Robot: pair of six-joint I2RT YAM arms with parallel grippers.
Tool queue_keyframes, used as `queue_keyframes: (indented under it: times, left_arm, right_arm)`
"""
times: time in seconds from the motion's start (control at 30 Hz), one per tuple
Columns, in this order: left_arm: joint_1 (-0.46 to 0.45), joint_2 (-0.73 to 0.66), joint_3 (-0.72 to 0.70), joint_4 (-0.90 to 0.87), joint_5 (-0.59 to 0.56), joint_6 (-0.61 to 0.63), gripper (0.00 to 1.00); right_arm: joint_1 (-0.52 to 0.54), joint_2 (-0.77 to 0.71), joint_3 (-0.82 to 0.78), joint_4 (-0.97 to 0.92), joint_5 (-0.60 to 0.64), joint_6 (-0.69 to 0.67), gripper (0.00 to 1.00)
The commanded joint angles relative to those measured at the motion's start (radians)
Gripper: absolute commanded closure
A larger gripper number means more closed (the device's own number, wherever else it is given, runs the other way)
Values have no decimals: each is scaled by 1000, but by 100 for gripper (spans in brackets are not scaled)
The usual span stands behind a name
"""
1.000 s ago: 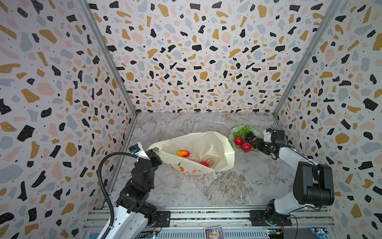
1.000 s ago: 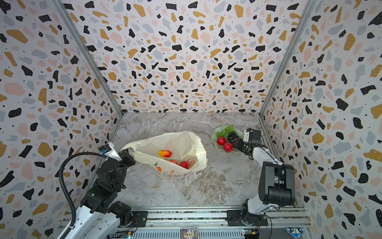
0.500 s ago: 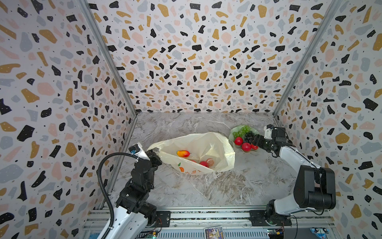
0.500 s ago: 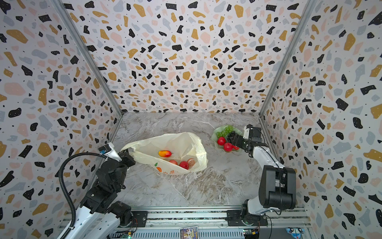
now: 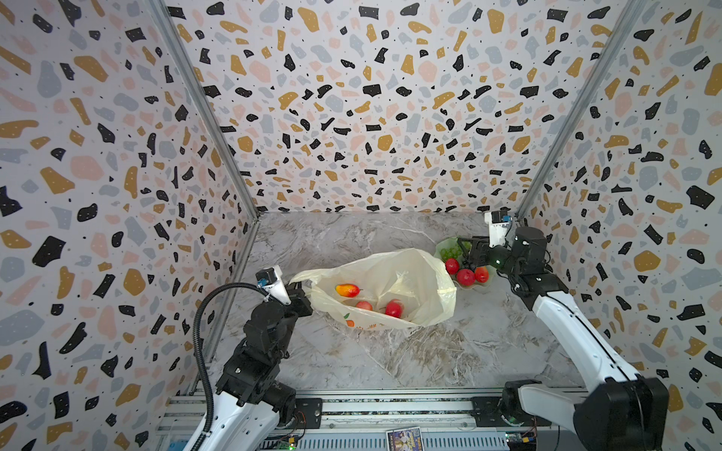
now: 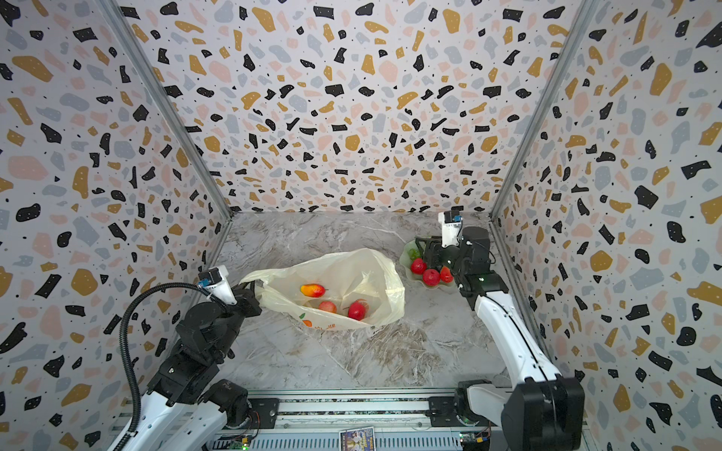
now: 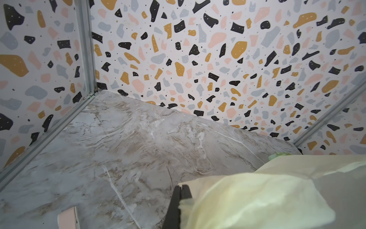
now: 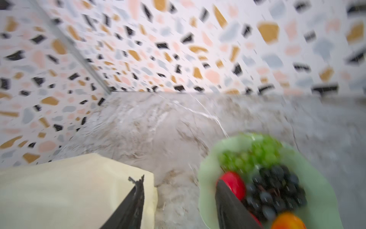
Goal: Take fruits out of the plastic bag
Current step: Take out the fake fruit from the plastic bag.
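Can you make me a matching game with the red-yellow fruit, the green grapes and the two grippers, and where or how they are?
1. red-yellow fruit
2. green grapes
3. left gripper
4. right gripper

A. open, at the green dish
B. inside the plastic bag
C. lying in the green dish
D. shut on the plastic bag

Pairs: 1-B, 2-C, 3-D, 4-A

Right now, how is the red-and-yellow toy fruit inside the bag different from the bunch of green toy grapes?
The red-and-yellow mango-shaped toy fruit is one smooth, longish piece; the green toy grape bunch is a cluster of many small balls. The mango-shaped fruit lies inside the translucent cream-yellow plastic bag, the grape bunch in the pale green wavy-edged dish. Both are small toy fruits.
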Motion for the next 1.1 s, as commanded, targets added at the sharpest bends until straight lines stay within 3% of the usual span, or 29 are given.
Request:
queue_keyframes:
  times: [0.0, 0.2, 0.37, 0.53, 0.77, 0.97, 1.07]
  left_arm:
    - [5, -13, 37, -2, 46, 41, 100]
    - [5, -12, 39, -9, 96, 35, 100]
    - [5, -2, 47, -42, 224, 64, 100]
    - [5, -7, 66, -115, 332, 70, 100]
    - [5, -49, 66, -211, 342, -1, 99]
    - [5, -115, 38, -244, 352, -70, 99]
    - [5, -139, 29, -286, 288, -110, 97]
  right_arm:
    - [93, -86, 8, 97, -96, -152, 44]
    - [275, -189, 17, 173, -243, -282, 55]
    - [437, -184, 60, 118, -275, -400, 75]
    - [605, -111, 109, -10, -169, -544, 79]
    - [781, 43, 110, -127, 116, -735, 80]
    - [803, 132, 4, -53, 199, -768, 79]
    - [809, 154, -53, -4, 215, -768, 75]
